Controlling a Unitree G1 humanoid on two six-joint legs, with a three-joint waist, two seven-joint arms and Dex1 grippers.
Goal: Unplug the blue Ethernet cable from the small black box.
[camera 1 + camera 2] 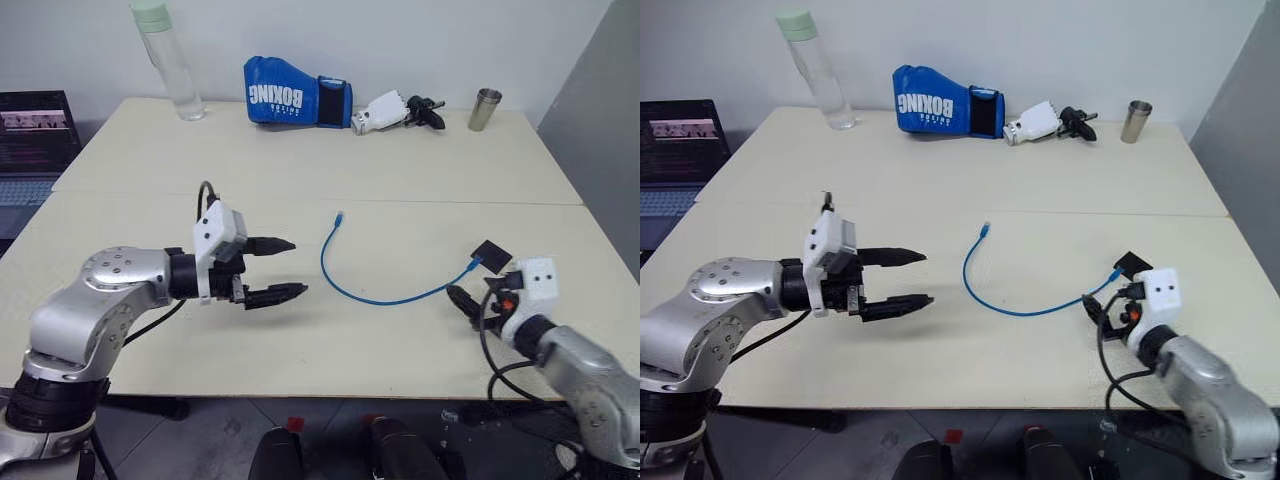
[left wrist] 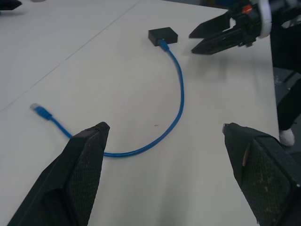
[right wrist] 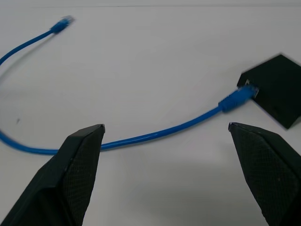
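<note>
Blue Ethernet cable (image 1: 372,286) — open-jawed grippers either side

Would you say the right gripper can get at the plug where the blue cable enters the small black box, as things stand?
Probably yes. The right gripper has its jaws open just short of the blue Ethernet cable, and the plugged end at the small black box lies on bare table with nothing between.

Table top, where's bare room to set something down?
Free: the table between the boxing glove and the blue cable, and the near edge between both grippers. Crowded: around the black box by the right gripper.
</note>
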